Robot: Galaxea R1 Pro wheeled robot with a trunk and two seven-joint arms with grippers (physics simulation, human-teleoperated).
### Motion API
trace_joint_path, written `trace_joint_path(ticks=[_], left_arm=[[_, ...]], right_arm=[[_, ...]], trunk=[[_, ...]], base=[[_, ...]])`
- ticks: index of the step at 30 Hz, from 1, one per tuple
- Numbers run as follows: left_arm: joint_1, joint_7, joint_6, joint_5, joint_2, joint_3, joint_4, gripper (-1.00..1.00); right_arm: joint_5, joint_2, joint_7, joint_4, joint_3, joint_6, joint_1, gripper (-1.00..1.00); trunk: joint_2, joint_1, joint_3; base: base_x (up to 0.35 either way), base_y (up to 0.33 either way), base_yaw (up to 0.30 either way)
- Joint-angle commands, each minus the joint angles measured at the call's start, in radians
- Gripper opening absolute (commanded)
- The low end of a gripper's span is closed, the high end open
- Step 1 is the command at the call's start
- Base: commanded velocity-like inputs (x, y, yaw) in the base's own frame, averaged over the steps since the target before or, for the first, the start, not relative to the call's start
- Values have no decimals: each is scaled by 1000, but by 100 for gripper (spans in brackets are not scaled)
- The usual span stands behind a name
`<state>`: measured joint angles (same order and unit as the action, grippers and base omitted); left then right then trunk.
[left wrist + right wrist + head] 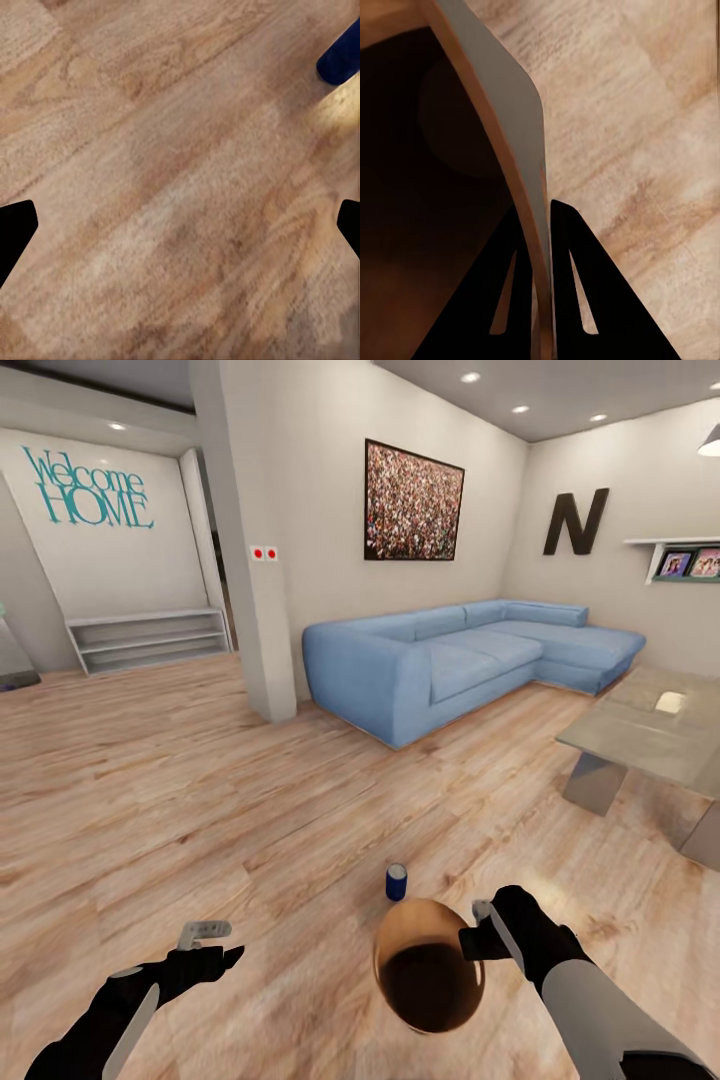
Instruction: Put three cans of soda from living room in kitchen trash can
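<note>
right end effector clamped on tash can rim, left end effector apart, blue soda can on floor

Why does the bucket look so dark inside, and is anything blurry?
Head view: the trash can is copper near its rim, shadowed deeper down; ceiling spotlights glare white. Right wrist view: its wall looms close and soft. Left wrist view: floor grain looks smeared.
</note>
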<state>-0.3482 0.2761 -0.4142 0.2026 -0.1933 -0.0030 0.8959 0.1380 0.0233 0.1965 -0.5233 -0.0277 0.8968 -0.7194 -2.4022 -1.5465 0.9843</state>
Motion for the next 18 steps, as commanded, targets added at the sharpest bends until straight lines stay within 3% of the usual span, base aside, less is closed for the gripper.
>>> trace_joint_path(ticks=[1, 6, 10, 18], left_arm=[[0, 0, 0, 0, 0, 0, 0, 100], [0, 0, 0, 0, 0, 0, 0, 100], [0, -1, 0, 0, 0, 0, -1, 100], [0, -1, 0, 0, 0, 0, -2, 100]], right_arm=[[-21, 2, 5, 2, -27, 3, 0, -100], [-18, 29, 5, 5, -126, 7, -1, -100], [-16, 41, 5, 6, -150, 8, 0, -100], [-15, 44, 6, 7, -161, 8, 0, -100]], trunk=[[7, 4, -3], [42, 23, -19], [70, 38, -31], [126, 69, -57]], base=[[0, 0, 0], [0, 0, 0], [0, 0, 0], [0, 0, 0]])
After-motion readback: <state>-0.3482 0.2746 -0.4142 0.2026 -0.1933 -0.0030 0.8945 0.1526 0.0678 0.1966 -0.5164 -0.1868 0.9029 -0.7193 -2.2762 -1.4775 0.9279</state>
